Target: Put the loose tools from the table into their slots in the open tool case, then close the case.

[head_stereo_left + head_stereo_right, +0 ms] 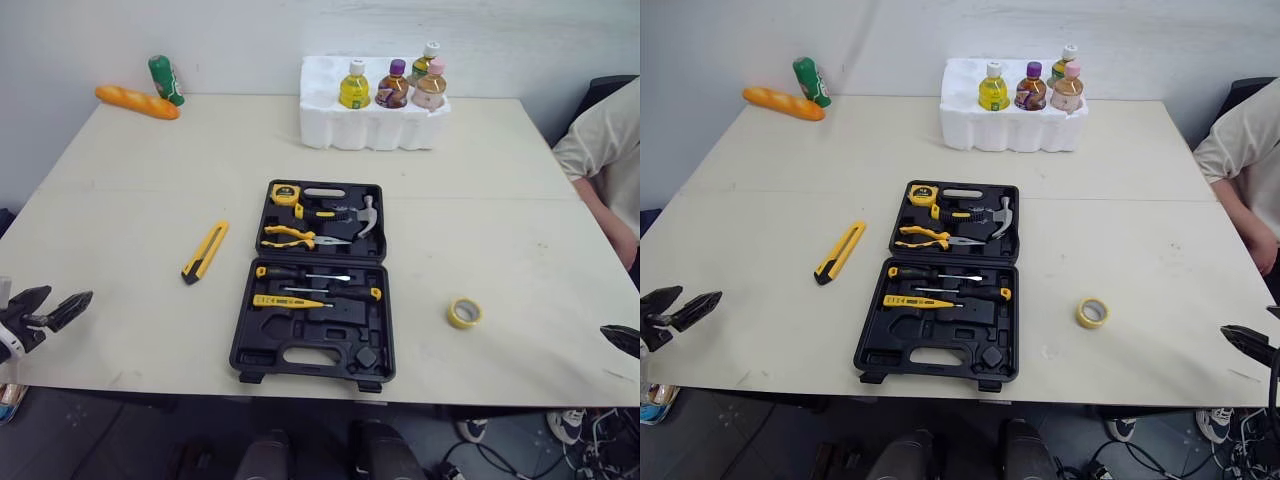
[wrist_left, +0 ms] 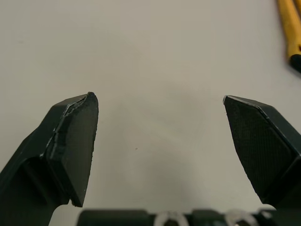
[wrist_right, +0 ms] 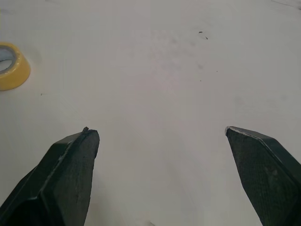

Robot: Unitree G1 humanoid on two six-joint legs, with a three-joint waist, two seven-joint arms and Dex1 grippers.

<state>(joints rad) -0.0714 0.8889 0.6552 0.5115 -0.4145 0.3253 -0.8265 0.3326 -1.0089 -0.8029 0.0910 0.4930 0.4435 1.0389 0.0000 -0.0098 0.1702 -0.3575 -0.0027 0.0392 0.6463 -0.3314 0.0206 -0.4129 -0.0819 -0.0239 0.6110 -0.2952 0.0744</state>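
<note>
Though the tool case lies open on the tabletop, two tools sit loose: utility knife to its left, tape roll to its right. Both left end effector and right end effector gape wide, empty. Knife likely light, rigid, slick; pinch across its narrow mid-body.

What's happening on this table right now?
Nothing is being handled at the moment. The tool case lies open mid-table with most of its tools already in their slots. A yellow utility knife lies loose on the table to the case's left, and a yellow tape roll lies to its right. The left gripper and right gripper are both open and empty, over the table's left and right sides. A person sits at the far right.
</note>
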